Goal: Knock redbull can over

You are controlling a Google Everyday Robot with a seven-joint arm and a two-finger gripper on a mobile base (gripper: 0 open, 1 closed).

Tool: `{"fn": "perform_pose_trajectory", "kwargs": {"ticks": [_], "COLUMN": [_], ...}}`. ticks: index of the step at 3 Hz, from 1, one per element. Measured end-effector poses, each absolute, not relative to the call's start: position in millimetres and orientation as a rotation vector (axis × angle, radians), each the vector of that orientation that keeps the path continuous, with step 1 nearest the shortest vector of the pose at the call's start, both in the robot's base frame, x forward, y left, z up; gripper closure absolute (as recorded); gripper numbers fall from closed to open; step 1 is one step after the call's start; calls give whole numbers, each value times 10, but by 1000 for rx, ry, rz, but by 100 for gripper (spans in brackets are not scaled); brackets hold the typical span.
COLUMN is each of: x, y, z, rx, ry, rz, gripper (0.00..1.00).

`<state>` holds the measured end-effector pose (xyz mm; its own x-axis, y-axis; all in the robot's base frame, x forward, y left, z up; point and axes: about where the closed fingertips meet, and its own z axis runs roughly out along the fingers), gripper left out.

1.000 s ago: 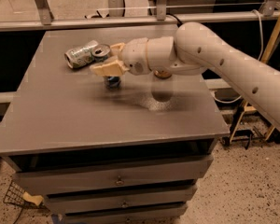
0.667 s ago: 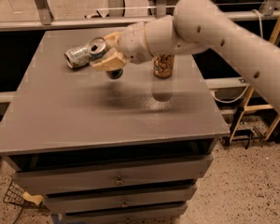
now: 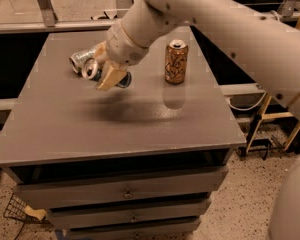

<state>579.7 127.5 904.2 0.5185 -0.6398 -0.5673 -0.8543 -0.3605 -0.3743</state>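
Three cans we're tracking on the grey table (image 3: 50, 134). We're seeing the redbull can (image 3: 124, 80) held tipped above the table at back left, just beside the silver-green can (image 3: 80, 59), partly hidden by the gripper (image 3: 110, 76) holding it. We're pinching, not spread. Knock's not done yet; we're still needing to lay the can on the table and let go. Orange-brown can (image 3: 176, 61) is standing well apart. We're reading no labels.

Dim, warm light from overhead.
The arm (image 3: 230, 29) is the brightest thing. The end effector (image 3: 109, 77) hangs over the worktop's (image 3: 140, 129) rear left and throws a soft, dark shadow just in front of it. A pale sheen lies before the orange can (image 3: 176, 61). The floor is murky.
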Motion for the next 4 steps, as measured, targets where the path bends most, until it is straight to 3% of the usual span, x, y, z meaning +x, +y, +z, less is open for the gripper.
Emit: {"fn": "perform_pose_trajectory", "kwargs": {"ticks": [2, 3, 4], "x": [5597, 5645, 5646], "y": [1433, 1425, 1426], "z": [8367, 8194, 8247], "rx": [-2695, -2868, -2870], "ry": [1243, 1243, 1243], "rz": [146, -20, -23], "gripper": [100, 88, 65]}}
